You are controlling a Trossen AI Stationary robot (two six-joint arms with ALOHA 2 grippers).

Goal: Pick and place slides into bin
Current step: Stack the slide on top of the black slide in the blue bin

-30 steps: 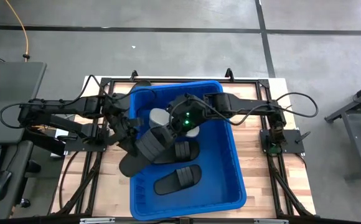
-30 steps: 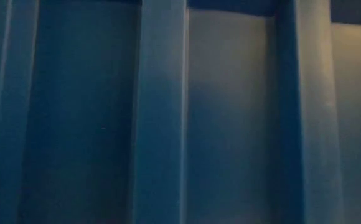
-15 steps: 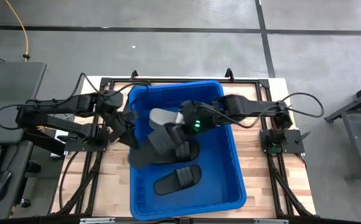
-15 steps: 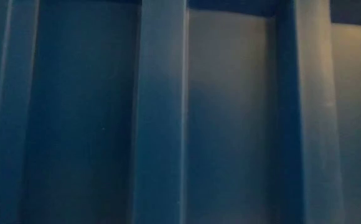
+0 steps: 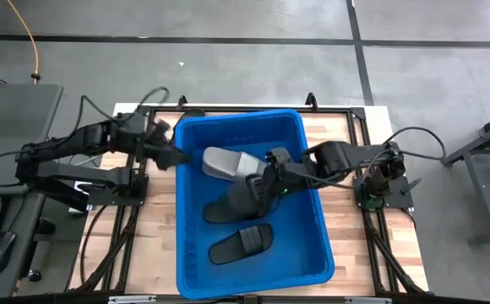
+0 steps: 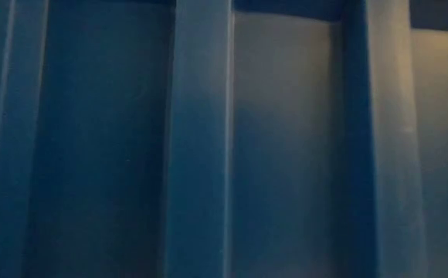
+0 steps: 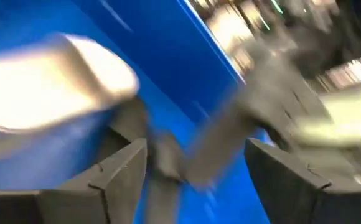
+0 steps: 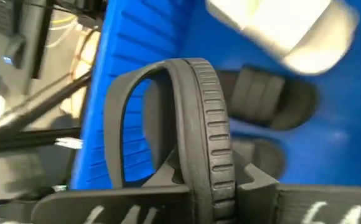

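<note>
Right gripper (image 5: 266, 179) is high over the middle of the bin, fingers clamped on the strap of a black slide (image 8: 193, 118) — the right wrist view shows the ribbed strap edge arching straight up from between the fingers. Left gripper (image 5: 167, 158) sits at the bin's left rim, outside the wall; in its wrist view its fingers (image 7: 121, 171) are spread with nothing between them. Already in the bin: a grey slide (image 5: 221, 162) toward the far end, a black slide (image 5: 242, 243) near the front, another dark one under the right gripper. Step in hand, as I judge it: carrying the held slide over the bin to its place. To do it well, open once low over bare floor, not on the grey one, then lift straight up so the strap does not snag a finger; keep the left arm clear of the rim so the arms do not meet. Views differ: the high view gives the whole layout, both arms and the slide count, but the grip itself is buried under the right arm there. The right wrist view shows the clamp on the strap plus two dark slides and the grey one beyond. The left wrist view is motion-blurred — blue wall, grey slide (image 7: 50, 87), the other arm. The low view shows only the bin's ribbed outer wall (image 6: 201, 139), no arms or slides.
</note>
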